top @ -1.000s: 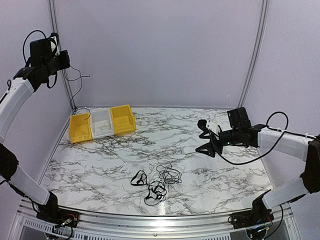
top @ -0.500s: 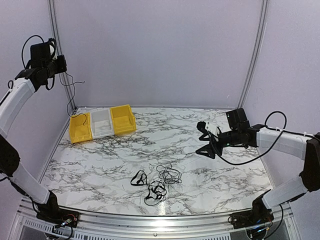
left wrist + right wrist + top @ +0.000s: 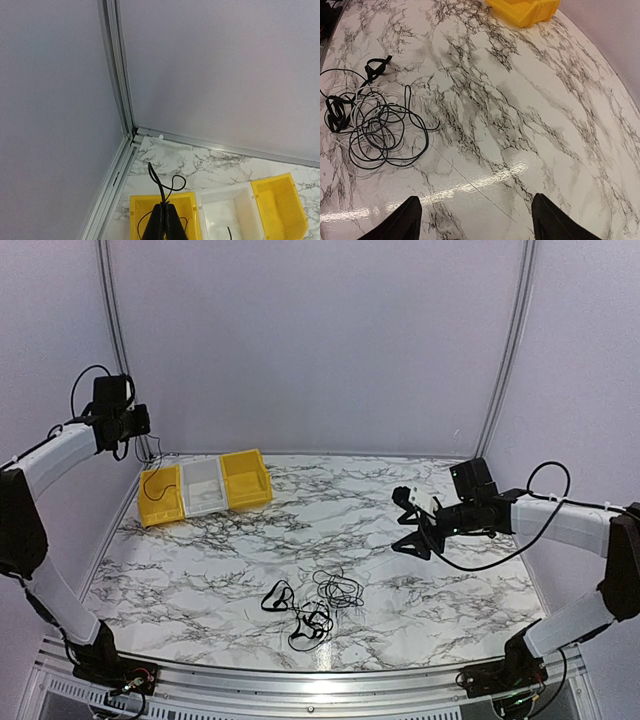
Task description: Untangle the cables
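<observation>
A tangle of cables (image 3: 315, 605), black loops with one white strand, lies on the marble table near the front middle; in the right wrist view this tangle (image 3: 370, 125) sits at the left. My left gripper (image 3: 140, 427) hangs above the back-left corner, over the left yellow bin (image 3: 160, 502). It is shut on a thin black cable (image 3: 161, 185), which loops above the gripper (image 3: 165, 220) and trails down into that bin (image 3: 137, 206). My right gripper (image 3: 408, 520) is open and empty above the table, right of the tangle; its fingers (image 3: 405, 220) show only marble between them.
A white bin (image 3: 205, 487) and a second yellow bin (image 3: 246, 478) stand beside the left yellow one at the back left. A short black cable end (image 3: 229, 232) shows in front of the white bin (image 3: 220, 200). A metal post (image 3: 120, 70) and enclosure walls stand close behind my left gripper.
My left arm has come down from high beside the corner post to well above the left yellow bin, carrying the black cable. The right gripper drifted slightly left and lower.
</observation>
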`<state>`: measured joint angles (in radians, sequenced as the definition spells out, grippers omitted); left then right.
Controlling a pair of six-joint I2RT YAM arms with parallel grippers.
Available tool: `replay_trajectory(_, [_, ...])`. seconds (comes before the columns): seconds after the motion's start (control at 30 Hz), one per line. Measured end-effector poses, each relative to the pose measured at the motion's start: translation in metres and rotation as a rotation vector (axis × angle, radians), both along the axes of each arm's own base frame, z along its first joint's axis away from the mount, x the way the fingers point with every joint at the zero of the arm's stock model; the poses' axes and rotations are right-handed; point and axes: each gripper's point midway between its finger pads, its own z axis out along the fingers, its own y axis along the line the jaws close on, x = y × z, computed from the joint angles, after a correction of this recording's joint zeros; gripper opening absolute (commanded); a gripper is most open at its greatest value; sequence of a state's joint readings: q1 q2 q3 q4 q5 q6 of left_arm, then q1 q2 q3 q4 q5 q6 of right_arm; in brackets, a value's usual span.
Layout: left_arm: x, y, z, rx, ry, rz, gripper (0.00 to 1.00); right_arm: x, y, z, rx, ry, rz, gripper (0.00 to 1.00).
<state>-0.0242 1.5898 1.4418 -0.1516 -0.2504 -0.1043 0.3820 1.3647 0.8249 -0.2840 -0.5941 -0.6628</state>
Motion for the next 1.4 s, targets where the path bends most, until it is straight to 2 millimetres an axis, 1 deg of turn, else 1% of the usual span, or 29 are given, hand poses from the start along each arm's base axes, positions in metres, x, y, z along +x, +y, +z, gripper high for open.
replay_trajectory(0.1, [0.001,0.0,-0.043,-0.007,0.06,0.005,0.0,-0.001,-0.001,-0.002,-0.006,0.008,0.0,0.76])
replay_trajectory(0.17, [0.001,0.001,-0.067,-0.008,0.095,0.008,0.0,-0.001,-0.001,-0.004,-0.009,0.011,0.001,0.75])
replay_trajectory(0.27, [0.001,0.004,-0.093,-0.007,0.126,0.015,0.0,-0.001,-0.001,-0.005,-0.011,0.014,0.002,0.75])
replay_trajectory(0.3, [0.0,0.005,-0.098,-0.006,0.135,0.018,0.0,-0.001,-0.001,-0.006,-0.013,0.015,0.003,0.75])
replay_trajectory(0.37, [-0.002,0.01,-0.105,-0.006,0.14,0.029,0.0,-0.002,-0.001,-0.009,-0.019,0.022,0.006,0.75])
replay_trajectory(0.57, [-0.006,0.035,-0.111,0.02,0.126,0.096,0.0,-0.004,-0.002,-0.018,-0.036,0.048,0.014,0.74])
replay_trajectory(0.73, [-0.002,0.036,-0.118,0.018,0.124,0.096,0.0,-0.004,-0.002,-0.021,-0.045,0.059,0.019,0.74])
replay_trajectory(0.8, [0.002,0.033,-0.125,0.004,0.128,0.082,0.0,-0.004,-0.002,-0.022,-0.049,0.062,0.023,0.73])
replay_trajectory(0.93, [0.009,0.019,-0.147,-0.044,0.155,0.03,0.0,-0.006,-0.003,-0.027,-0.059,0.075,0.028,0.73])
replay_trajectory(1.2, [0.014,-0.017,-0.177,-0.106,0.209,-0.059,0.0,-0.007,-0.004,-0.031,-0.073,0.094,0.031,0.72])
replay_trajectory(1.3, [0.014,-0.027,-0.188,-0.11,0.235,-0.077,0.0,-0.005,-0.003,-0.032,-0.077,0.097,0.035,0.72])
replay_trajectory(1.4, [0.012,-0.029,-0.2,-0.11,0.271,-0.074,0.0,-0.006,-0.003,-0.035,-0.084,0.104,0.04,0.72])
